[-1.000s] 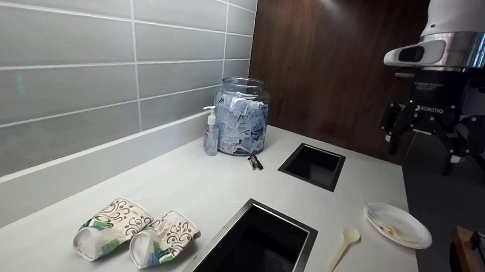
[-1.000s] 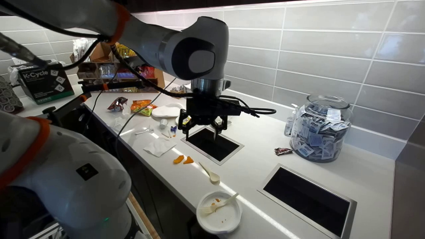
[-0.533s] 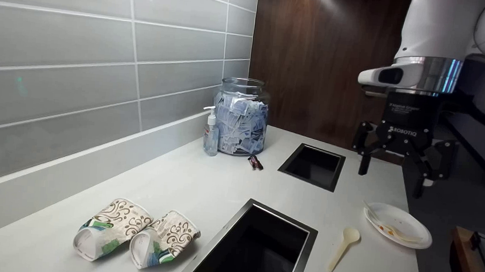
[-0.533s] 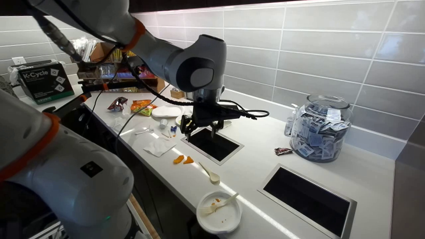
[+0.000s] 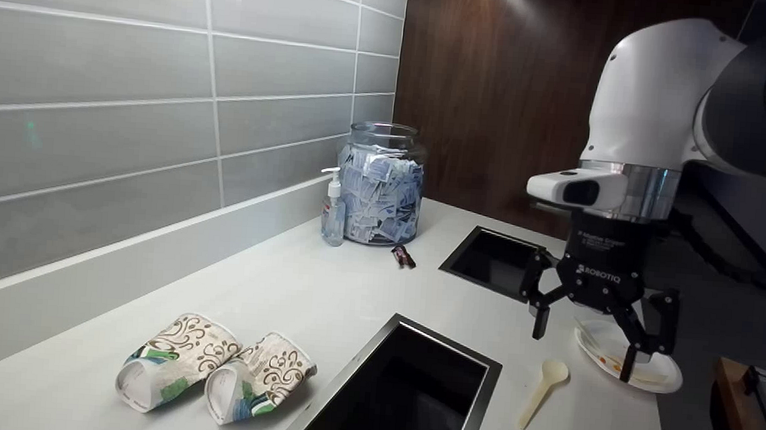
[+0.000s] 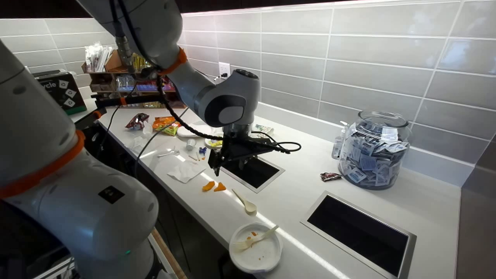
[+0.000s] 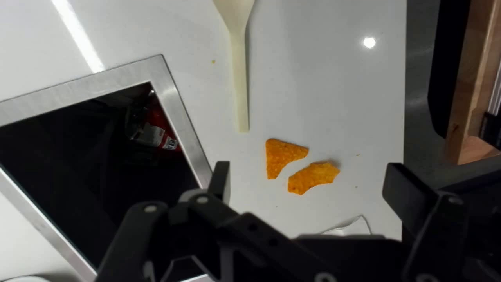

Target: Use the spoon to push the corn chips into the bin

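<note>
The pale cream spoon (image 5: 544, 390) lies on the white counter, bowl towards the plate, its handle (image 7: 240, 90) ending near the chips in the wrist view. Two broken orange corn chips (image 7: 283, 155) (image 6: 208, 186) rest close together past the handle's end. Beside them, the bin (image 7: 178, 117) is a black opening with a metal frame set in the counter; something red shows dimly inside it. My gripper (image 7: 311, 183) (image 5: 584, 344) hangs above the counter with its fingers wide apart. The chips appear in the gap between the fingers but lie below, and nothing is held.
A second framed opening (image 6: 316, 207) sits farther along the counter. Near the front edge is a white plate (image 6: 257, 265) bearing a fork. A glass jar (image 5: 381, 194), pump bottle (image 5: 333, 218) and crumpled patterned cups (image 5: 177, 356) stand along the wall side. A napkin (image 6: 186, 171) lies near the chips.
My gripper has come down a good way towards the counter and, in an exterior view, shifted left. It has stayed open. The spoon, chips and plate have not moved.
</note>
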You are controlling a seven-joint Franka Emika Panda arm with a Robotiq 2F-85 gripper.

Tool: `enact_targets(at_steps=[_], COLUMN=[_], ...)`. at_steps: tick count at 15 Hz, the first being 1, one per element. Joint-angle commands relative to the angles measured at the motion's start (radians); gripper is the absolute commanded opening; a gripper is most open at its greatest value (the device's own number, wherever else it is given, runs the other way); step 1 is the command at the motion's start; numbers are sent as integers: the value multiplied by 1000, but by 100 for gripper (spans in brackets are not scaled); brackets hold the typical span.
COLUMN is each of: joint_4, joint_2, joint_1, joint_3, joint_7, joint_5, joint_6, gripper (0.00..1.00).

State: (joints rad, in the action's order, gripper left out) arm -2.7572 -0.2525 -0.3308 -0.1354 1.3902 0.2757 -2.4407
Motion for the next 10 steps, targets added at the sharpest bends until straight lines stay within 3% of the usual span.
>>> enact_targets(at_steps=[1, 4, 10], joint_4=[1, 1, 5], joint_2=[86, 80, 115], joint_1=[15, 57, 60], joint_3=[21, 68, 72], joint_7=[183, 165, 211], joint_5=[95, 87, 117], joint_6=[7, 7, -3], gripper=[100, 100, 100])
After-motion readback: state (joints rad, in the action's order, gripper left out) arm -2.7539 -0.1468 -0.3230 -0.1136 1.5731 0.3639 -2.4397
